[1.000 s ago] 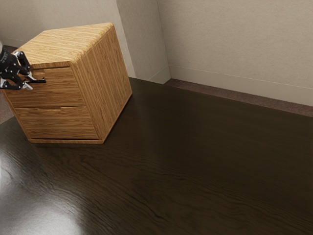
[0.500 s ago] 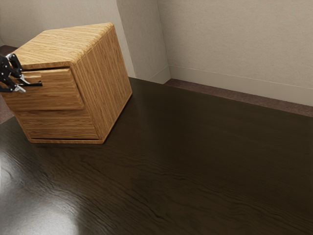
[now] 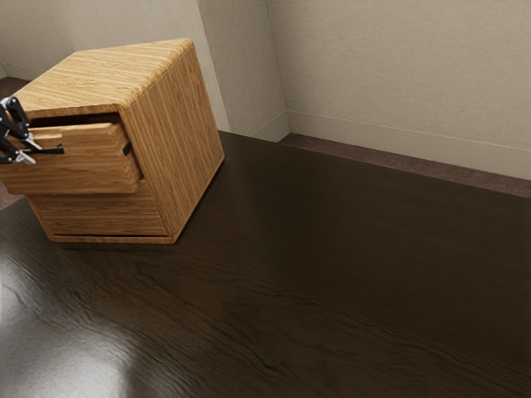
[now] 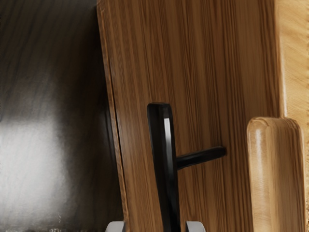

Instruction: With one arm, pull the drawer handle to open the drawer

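The black gripper is seen at the exterior view's left edge, level with the upper drawer, and it is clenched on the drawer handle, a thin black bar that is held between the two fingers and juts out toward the exterior view's right of them. In the wrist view the same handle is shown as a dark bar running up from between two pale fingertips, with one short black post joining it to the drawer front just behind it. A pale rounded wooden edge is seen beside the handle, and it cannot be told what it belongs to. The upper drawer is drawn partly out of the cabinet, so that a dark gap is left above its front and its side panel is exposed at the cabinet's near corner. One lower drawer is set flush in the cabinet face directly beneath it. Counted in all: one gripper, one handle, two drawers, one light wooden cabinet. The cabinet is stood on the far left part of a dark, glossy wooden table, and the table is bounded on its far side by a plain beige wall
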Robot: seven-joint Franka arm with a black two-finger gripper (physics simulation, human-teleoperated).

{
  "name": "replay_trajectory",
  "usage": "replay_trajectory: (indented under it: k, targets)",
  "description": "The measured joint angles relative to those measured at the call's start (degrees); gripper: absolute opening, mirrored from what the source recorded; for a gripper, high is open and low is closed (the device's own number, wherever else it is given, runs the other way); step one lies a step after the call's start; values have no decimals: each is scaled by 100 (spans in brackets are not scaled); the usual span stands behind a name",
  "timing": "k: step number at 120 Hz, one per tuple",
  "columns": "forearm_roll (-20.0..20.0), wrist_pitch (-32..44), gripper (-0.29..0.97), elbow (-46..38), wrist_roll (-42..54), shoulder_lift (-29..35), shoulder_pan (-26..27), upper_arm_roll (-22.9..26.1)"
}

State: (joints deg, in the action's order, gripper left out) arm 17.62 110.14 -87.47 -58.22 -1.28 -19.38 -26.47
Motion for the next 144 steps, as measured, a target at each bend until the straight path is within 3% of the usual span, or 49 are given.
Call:
replay_trajectory:
  k: [144]
  targets:
    - [35,-192,8,-462,163,511,-9,-3]
